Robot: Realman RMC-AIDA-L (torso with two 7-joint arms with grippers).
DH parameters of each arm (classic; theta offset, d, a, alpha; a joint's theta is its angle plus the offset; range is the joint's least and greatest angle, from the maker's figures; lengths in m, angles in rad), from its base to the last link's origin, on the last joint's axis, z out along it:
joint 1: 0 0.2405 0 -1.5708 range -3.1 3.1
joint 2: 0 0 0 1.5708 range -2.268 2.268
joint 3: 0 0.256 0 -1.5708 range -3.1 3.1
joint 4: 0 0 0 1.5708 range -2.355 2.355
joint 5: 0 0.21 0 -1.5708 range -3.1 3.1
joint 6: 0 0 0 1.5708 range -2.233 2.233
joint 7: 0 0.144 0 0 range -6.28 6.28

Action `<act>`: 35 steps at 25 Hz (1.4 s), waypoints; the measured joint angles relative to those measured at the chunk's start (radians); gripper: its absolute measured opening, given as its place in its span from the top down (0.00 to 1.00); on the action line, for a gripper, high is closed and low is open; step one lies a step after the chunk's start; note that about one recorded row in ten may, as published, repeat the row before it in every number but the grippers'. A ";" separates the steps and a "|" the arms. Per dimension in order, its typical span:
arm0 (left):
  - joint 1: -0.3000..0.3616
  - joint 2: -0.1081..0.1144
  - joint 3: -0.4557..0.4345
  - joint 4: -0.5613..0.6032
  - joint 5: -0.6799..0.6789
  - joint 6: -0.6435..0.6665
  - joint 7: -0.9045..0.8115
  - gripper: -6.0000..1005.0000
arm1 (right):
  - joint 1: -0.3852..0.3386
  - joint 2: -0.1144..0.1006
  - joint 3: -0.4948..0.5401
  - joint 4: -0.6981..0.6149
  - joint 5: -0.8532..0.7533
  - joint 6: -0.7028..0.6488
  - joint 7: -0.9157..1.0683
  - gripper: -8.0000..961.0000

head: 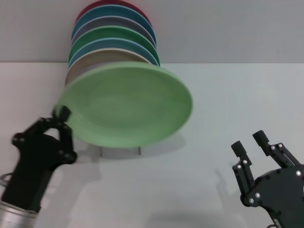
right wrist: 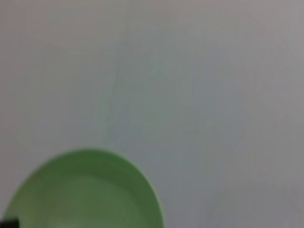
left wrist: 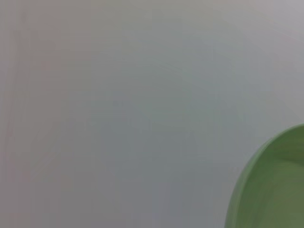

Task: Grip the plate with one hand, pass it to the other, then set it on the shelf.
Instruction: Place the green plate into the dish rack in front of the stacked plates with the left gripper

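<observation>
Left tool (head: 64,124) pinches the pale mint-green plate (head: 128,105) by its left rim, held above the table (head: 228,95); right tool (head: 251,142) waits spread, near right.

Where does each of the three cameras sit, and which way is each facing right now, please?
Head view: on the robot's head, looking forward and down at the table; shows the left gripper holding the plate by its rim, and the right gripper open and apart.
Left wrist view: on the left wrist, facing forward; no robot parts visible.
Right wrist view: on the right wrist, facing forward; none clearly visible.
Shared: all three show the plate.
</observation>
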 joint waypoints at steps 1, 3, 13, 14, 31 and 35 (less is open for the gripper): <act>0.002 0.001 -0.006 0.005 0.000 0.022 -0.011 0.95 | 0.000 0.000 0.000 -0.006 0.002 0.005 0.000 0.61; 0.002 0.001 -0.025 0.021 0.001 0.060 -0.030 0.95 | 0.000 0.002 0.004 -0.020 0.005 0.027 0.001 0.61; -0.088 -0.002 -0.093 0.171 0.003 0.082 -0.033 0.95 | 0.013 0.003 0.017 -0.076 0.066 0.104 0.031 0.61; -0.098 -0.001 -0.096 0.191 0.003 0.087 -0.033 0.95 | 0.014 0.003 0.017 -0.084 0.073 0.105 0.040 0.61; -0.190 0.003 -0.064 0.376 0.009 0.118 -0.038 0.95 | 0.013 0.002 0.091 -0.123 0.104 0.140 0.051 0.61; -0.195 0.003 -0.052 0.400 0.009 0.107 -0.036 0.95 | 0.013 0.002 0.104 -0.125 0.104 0.139 0.051 0.61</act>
